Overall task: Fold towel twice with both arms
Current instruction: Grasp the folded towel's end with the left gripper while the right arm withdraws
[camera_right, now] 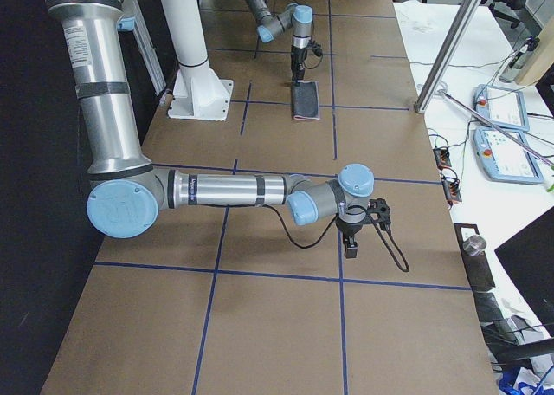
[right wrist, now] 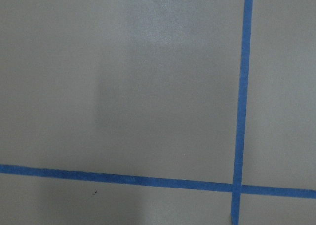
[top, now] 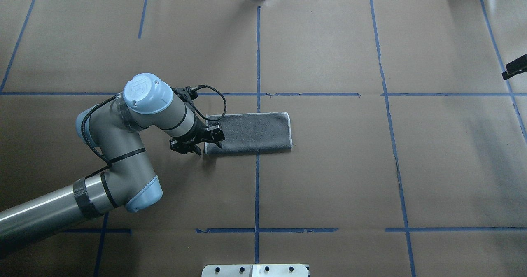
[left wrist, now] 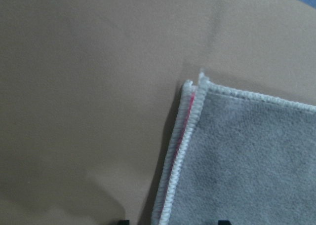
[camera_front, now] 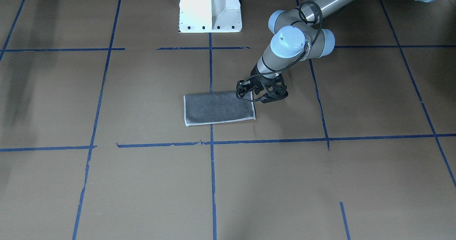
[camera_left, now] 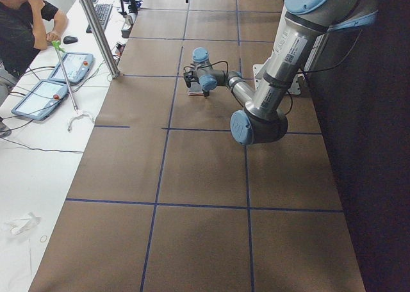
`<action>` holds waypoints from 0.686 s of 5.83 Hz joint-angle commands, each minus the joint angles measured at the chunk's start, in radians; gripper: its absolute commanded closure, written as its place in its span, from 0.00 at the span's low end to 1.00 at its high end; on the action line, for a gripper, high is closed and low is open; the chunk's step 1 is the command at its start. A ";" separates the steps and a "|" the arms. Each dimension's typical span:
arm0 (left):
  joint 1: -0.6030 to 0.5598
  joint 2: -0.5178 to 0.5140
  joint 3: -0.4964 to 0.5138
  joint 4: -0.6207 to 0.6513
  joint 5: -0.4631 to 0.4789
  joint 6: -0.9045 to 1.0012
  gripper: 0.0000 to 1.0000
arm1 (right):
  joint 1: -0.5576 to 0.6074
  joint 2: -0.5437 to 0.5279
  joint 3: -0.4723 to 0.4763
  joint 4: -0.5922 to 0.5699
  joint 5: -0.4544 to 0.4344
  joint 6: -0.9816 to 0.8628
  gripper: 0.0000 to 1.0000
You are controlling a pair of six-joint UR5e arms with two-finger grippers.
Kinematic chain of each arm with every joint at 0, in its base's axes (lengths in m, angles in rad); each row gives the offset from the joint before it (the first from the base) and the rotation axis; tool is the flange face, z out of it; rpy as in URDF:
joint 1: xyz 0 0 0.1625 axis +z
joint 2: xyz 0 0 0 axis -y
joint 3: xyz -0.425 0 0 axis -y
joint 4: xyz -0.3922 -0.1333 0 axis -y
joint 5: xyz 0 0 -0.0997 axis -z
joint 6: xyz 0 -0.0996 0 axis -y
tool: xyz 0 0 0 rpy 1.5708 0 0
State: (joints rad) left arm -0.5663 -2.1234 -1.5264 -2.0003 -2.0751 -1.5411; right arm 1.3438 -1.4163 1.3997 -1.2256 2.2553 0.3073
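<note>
The towel (camera_front: pixel 217 108) lies flat on the brown table, folded into a rectangle with its dark grey face up and a whitish border; it also shows in the overhead view (top: pixel 251 133). A thin pink line shows between the layers in the left wrist view (left wrist: pixel 185 136). My left gripper (top: pixel 204 145) hangs open over the towel's end nearest the left arm (camera_front: pixel 262 95), its fingertips apart at the bottom of the left wrist view (left wrist: pixel 173 222). My right gripper (camera_right: pixel 351 248) is far from the towel, low over bare table; I cannot tell if it is open or shut.
Blue tape lines (top: pixel 257 166) cross the brown paper table. The white pedestal base (camera_front: pixel 210 8) stands behind the towel. An operator (camera_left: pixel 19 23) sits at a white side desk with tablets. The right wrist view shows only paper and a tape crossing (right wrist: pixel 237 185).
</note>
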 commanded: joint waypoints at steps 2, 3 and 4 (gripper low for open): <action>0.003 -0.004 0.002 0.000 0.001 -0.002 0.45 | 0.000 0.000 0.001 0.000 0.000 0.003 0.00; 0.003 -0.004 0.000 0.002 0.001 -0.002 0.56 | 0.001 0.000 0.001 0.000 0.001 0.003 0.00; 0.003 -0.004 0.000 0.002 0.001 -0.002 0.65 | 0.002 0.000 0.001 0.000 0.001 0.003 0.00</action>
State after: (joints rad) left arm -0.5633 -2.1273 -1.5259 -1.9991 -2.0739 -1.5431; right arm 1.3448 -1.4159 1.4005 -1.2257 2.2561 0.3097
